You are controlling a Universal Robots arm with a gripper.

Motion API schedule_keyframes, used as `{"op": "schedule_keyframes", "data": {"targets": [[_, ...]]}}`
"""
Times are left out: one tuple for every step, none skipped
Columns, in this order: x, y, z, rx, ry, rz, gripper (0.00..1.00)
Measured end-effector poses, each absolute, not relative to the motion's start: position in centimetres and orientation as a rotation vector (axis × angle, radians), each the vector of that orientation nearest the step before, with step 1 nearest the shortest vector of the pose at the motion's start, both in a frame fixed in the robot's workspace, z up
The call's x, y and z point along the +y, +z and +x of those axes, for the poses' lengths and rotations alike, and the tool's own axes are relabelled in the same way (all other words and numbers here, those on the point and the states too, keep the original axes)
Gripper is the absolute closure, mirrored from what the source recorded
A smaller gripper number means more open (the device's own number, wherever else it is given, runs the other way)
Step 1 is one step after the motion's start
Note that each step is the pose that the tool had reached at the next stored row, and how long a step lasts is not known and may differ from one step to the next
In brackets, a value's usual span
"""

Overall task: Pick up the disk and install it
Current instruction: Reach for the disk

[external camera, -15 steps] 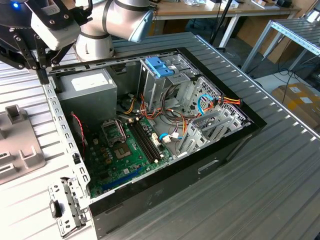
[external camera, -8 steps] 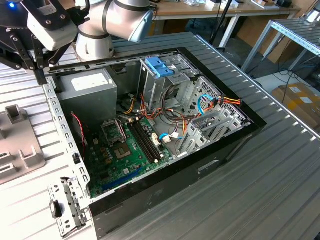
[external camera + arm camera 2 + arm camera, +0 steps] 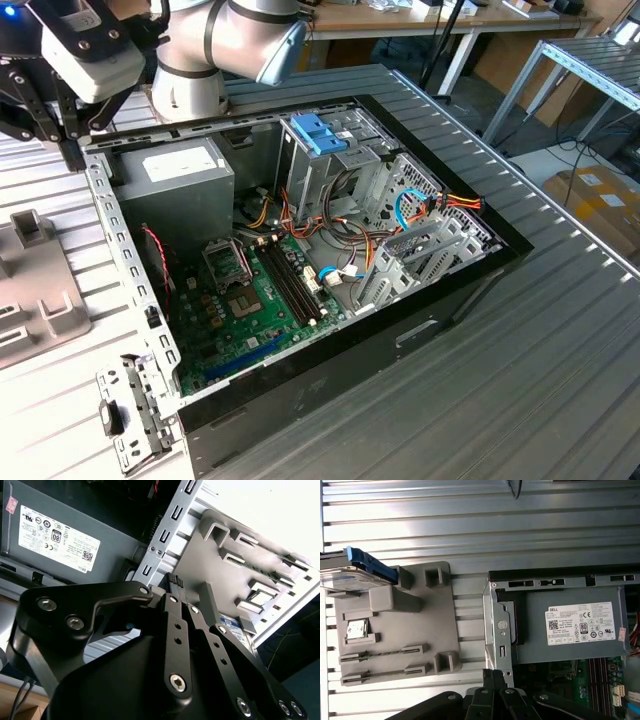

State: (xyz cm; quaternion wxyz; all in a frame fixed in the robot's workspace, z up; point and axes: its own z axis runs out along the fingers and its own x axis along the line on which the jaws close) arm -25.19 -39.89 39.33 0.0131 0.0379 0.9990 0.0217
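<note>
Note: your black gripper has its fingers pinched together, empty, near the open black computer case's corner at the exterior view's far left. The flat silver-metal disk with blue side rails rests on the grey plastic fixture, on the side away from the case.

The grey Universal Robots arm enters at the top of the exterior view and bends toward the exterior view's left. Its wrist carries a white housing and the black gripper, which points downward. In the second wrist view its ribbed pads meet with nothing between them.
</note>
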Motion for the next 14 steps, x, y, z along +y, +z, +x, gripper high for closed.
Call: {"op": "schedule_keyframes", "data": {"targets": [[-39.9,39.3,-25.3,3.112,0.068,0.118,0.89],[-39.9,39.3,-25.4,3.113,0.068,0.118,0.89],[-39.9,39.3,-25.4,3.113,0.068,0.118,0.89],[-39.9,39.3,-25.5,3.112,0.068,0.118,0.89],[-39.9,39.3,-25.6,3.112,0.068,0.118,0.89],[-39.9,39.3,-25.6,3.112,0.068,0.118,0.89],[-39.9,39.3,-25.7,3.112,0.068,0.118,0.89],[-39.9,39.3,-25.8,3.113,0.068,0.118,0.89],[-39.9,39.3,-25.8,3.112,0.068,0.118,0.89],[-39.9,39.3,-25.9,3.113,0.068,0.118,0.89],[-39.9,39.3,-26.0,3.112,0.068,0.118,0.89],[-39.9,39.3,-26.2,3.112,0.068,0.118,0.89],[-39.9,39.3,-26.3,3.112,0.068,0.118,0.89],[-39.9,39.3,-26.4,3.112,0.068,0.118,0.89]]}}
